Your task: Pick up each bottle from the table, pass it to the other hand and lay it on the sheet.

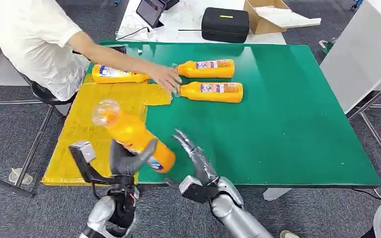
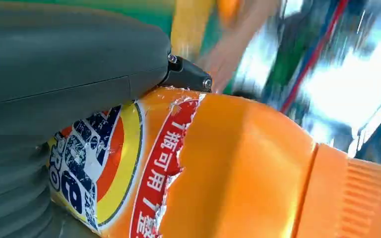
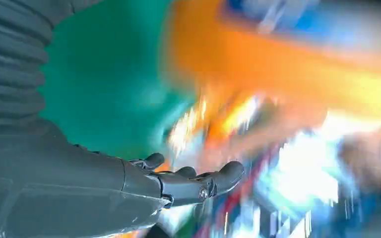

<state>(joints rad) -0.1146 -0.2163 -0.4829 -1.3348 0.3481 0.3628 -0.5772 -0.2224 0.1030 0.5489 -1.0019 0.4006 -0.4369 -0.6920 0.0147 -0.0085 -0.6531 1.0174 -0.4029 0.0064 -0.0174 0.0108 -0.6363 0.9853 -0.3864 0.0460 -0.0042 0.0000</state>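
Over the yellow sheet (image 1: pixel 87 131), your left hand (image 1: pixel 126 161) grips the tilted bottle (image 1: pixel 131 134), right hand (image 1: pixel 194 157) empty with fingers spread; a hurried release could let it roll.

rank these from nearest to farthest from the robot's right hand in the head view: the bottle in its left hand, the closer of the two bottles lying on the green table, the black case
Measured from the right hand:
1. Held bottle, just to its left, gripped by the left hand.
2. Closer lying bottle, ahead on the green table.
3. Black case, beyond the table's far edge.
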